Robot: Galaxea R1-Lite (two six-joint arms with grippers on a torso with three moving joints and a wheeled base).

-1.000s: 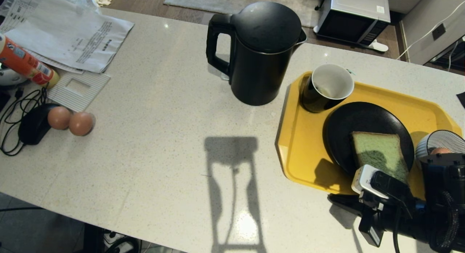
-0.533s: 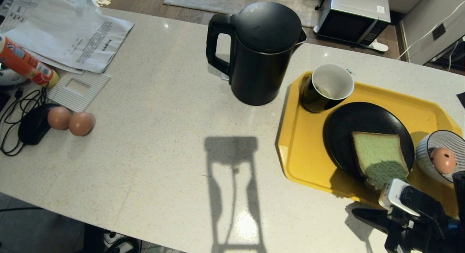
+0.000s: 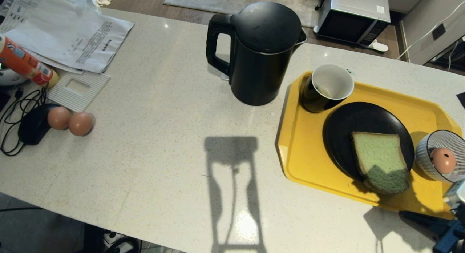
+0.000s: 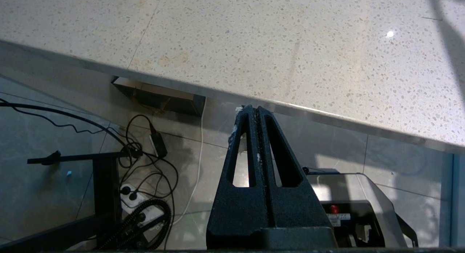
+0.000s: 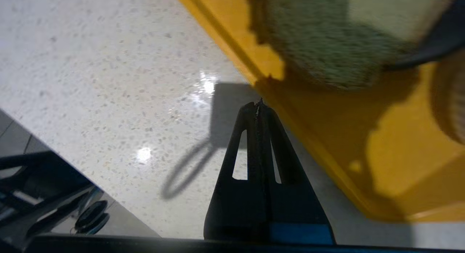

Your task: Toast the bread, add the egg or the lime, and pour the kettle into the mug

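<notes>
Head view: kettle (image 3: 263,51) upright, spout rightward

Matte black kettle (image 3: 262,51), yellow tray (image 3: 305,147), black plate (image 3: 348,125), pale green bread (image 3: 379,160), blue-striped white bowl (image 3: 423,151), pinkish-brown egg (image 3: 442,160), speckled off-white counter (image 3: 152,151)

I can read nothing: print on the white paper sheets (image 3: 72,35) left of the black kettle (image 3: 259,53) is too small.
</notes>
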